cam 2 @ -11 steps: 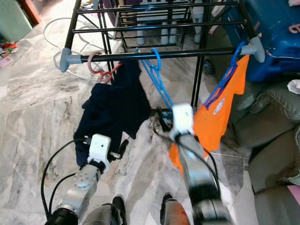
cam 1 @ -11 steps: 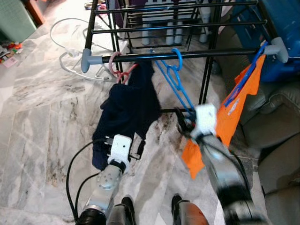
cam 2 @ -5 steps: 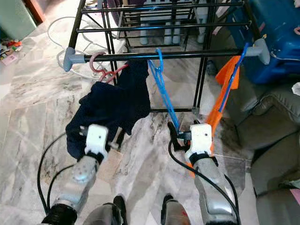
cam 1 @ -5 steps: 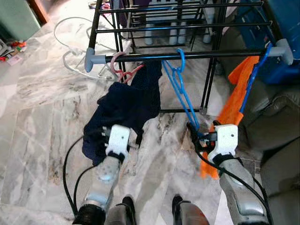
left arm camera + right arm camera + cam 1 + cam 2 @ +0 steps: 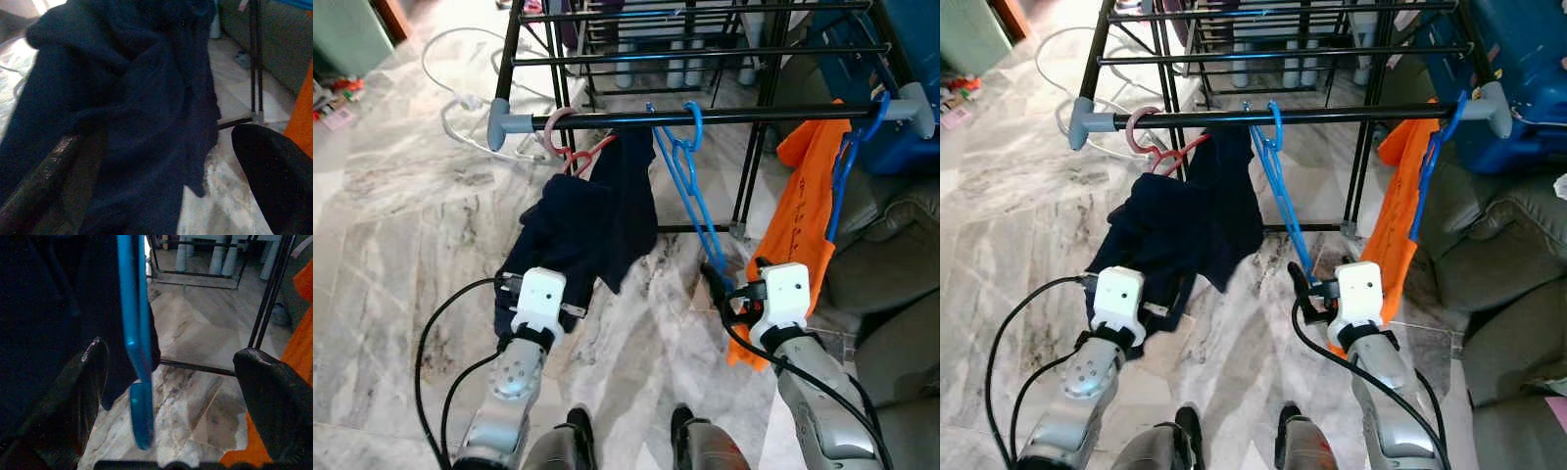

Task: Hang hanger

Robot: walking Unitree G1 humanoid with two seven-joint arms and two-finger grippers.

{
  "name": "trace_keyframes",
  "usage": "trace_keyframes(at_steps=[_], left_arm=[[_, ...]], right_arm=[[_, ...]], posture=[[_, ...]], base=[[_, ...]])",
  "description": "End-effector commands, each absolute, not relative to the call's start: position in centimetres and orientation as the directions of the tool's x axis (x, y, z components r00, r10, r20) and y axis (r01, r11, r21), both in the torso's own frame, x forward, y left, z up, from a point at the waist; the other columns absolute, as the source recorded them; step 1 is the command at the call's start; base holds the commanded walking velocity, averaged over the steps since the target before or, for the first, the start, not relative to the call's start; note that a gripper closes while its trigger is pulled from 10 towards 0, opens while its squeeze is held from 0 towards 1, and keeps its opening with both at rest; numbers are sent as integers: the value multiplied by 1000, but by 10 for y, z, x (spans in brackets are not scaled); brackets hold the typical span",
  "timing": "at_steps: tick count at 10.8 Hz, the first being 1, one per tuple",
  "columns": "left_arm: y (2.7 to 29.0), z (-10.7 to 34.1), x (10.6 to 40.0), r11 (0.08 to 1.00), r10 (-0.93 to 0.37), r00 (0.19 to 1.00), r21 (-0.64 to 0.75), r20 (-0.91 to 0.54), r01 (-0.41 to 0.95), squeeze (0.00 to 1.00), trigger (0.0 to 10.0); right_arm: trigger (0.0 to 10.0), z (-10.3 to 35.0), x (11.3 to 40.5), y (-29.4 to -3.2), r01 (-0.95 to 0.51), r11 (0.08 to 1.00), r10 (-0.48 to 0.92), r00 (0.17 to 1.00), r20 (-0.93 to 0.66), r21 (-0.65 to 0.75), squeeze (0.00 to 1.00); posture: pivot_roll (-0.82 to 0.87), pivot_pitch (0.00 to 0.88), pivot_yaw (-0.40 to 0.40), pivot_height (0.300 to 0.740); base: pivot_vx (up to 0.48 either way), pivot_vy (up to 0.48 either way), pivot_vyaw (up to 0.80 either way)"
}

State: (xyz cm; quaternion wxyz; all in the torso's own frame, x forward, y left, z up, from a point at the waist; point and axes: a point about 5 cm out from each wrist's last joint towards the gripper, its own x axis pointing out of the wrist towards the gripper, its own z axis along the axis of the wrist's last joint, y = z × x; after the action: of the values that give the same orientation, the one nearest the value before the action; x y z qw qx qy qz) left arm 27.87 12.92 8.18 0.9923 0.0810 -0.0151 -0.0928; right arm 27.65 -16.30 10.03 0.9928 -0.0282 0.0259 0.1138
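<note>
Scene: black drying rack on a grey marble floor; its near rail runs left to right with grey end caps.

Blue hanger: empty, hook over the near rail about mid-span, body hanging down and slanting toward the near right. In the right wrist view its lower end hangs in the gap between the two black fingers, closer to one finger than the other; no contact can be made out.

Right claw: raised at the lower tip of the blue hanger, fingers spread wide, gripping nothing.

Left claw: raised on the near left, directly in front of the dark navy garment. Fingers apart, nothing between them but a view of the cloth; whether a fingertip touches the fabric cannot be told.

Navy garment: hangs from a pink hanger hooked on the rail left of the blue hanger, cloth bunched and drooping toward the floor.

Orange shirt: on a second blue hanger at the right end of the rail, just right of the right claw.

Other: white hangers lie on the floor far left; grey sofa at the right edge; blue bin beyond it.
</note>
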Motion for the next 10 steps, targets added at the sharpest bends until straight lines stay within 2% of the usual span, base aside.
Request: trace_keyframes(at_steps=[1,4,10], left_arm=[[138,80,276,975,-133,991,181,-5,132,0,10000],[137,86,278,970,-119,993,214,-12,118,0,10000],[129,87,284,963,-146,988,221,-40,152,0,10000]], right_arm=[[10000,101,274,-153,-276,961,275,960,-55,-28,0],[10000,99,275,-146,-285,958,284,956,-73,-9,0],[10000,95,269,-147,-254,967,254,964,-83,8,0]], posture=[[-149,277,39,740],[-148,276,54,740],[-178,276,79,740]], base=[[0,0,0],[0,0,0],[-252,0,0]])
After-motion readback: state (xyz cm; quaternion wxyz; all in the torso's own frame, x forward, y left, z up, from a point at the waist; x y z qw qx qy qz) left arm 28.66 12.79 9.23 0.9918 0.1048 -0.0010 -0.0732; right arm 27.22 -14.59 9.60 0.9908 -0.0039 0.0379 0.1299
